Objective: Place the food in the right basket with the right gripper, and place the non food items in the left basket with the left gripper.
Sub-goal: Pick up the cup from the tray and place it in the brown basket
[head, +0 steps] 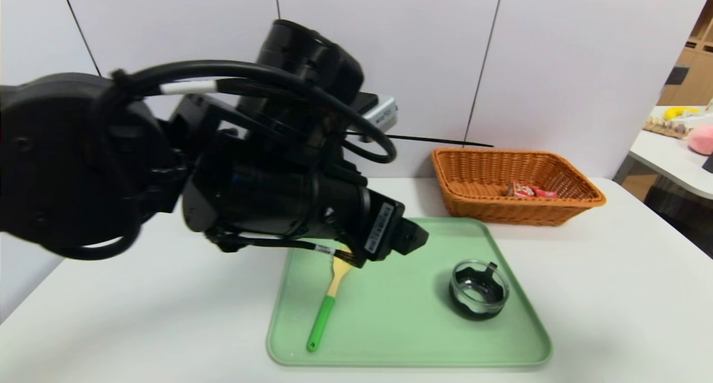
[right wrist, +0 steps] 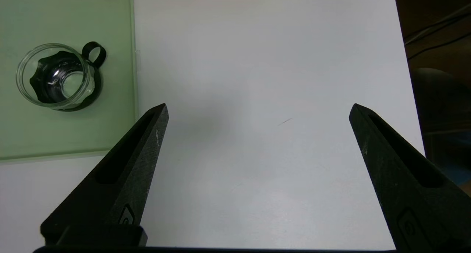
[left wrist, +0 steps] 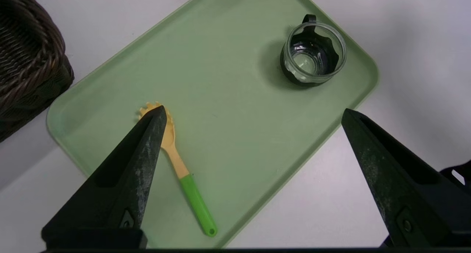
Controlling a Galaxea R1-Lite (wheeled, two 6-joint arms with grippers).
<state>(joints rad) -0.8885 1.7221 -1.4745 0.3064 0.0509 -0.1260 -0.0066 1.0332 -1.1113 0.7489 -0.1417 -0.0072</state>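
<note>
So my left claw (left wrist: 252,113) hangs over the smooth pale green plastic tray (left wrist: 228,32), its tapered matte black fingers (left wrist: 145,150) spread wide with nothing between them. Under it lies the yellow spaghetti fork with the glossy green handle (left wrist: 184,175), flat on the tray, toothed head partly hidden behind one fingertip. The small round clear glass cup with black scalloped trim and loop handle (head: 479,289) stands upright near the tray's right edge. The red crinkly snack packet (head: 529,191) sits inside the orange-tan woven wicker basket (head: 574,202) behind the tray. A corner of the dark brown wicker basket (left wrist: 29,58) shows beside the tray. My right claw (right wrist: 257,109) hovers spread and empty over the bare white surface (right wrist: 257,61).
</note>
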